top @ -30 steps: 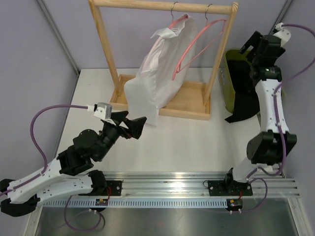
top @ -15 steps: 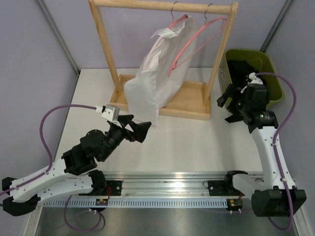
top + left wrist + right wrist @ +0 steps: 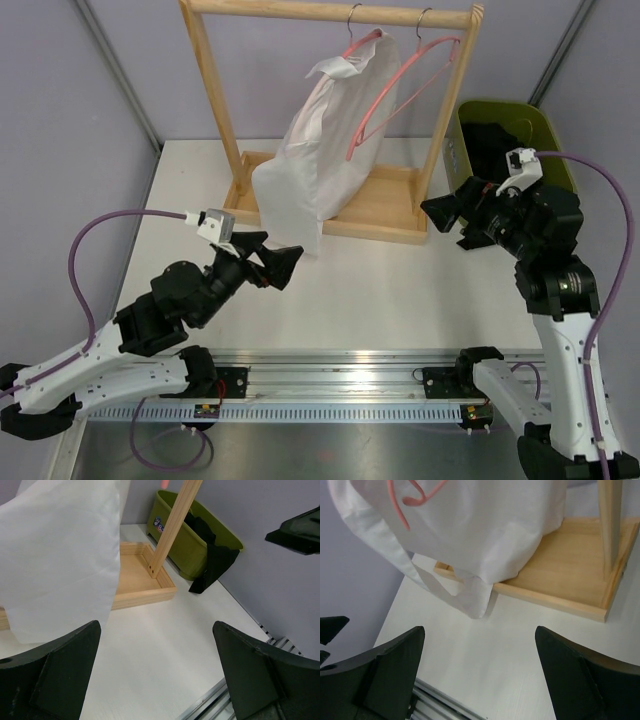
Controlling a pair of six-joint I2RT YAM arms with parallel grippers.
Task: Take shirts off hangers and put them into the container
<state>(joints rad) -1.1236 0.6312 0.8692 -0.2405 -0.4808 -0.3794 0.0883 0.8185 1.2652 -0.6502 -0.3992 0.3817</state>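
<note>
Right arm: a second ago it was up over the container [image 3: 182, 555]; now it has moved sideways and swung round to face the rack [image 3: 330, 12]
Right gripper [image 3: 452, 222]: fingers spread wide with nothing between them, hanging just beside the container's near corner
Black shirt [image 3: 214, 565]: off its hanger and sitting in the container, though one tail spills over the wall and reaches the table
Bare hanger [image 3: 441, 42]: pink and empty on the rail, tilted next to the loaded one
White shirt [image 3: 320, 160]: unchanged, draped on its own pink hanger [image 3: 365, 42], hem trailing over the rack's wooden base
Left gripper [image 3: 272, 262]: has barely shifted, jaws wide and empty, pointing at the white shirt's lower corner and close to it, not touching
What it means: one shirt looks delivered, so I judge the task about halfway; the right arm turning away from the container reads as the drop being finished and attention going to the white shirt
Next call: both arms now face that shirt, so a pull at the hem with the other arm working near the hanger seems likely
Watch: the black tail over the rim could drag the shirt back out
</note>
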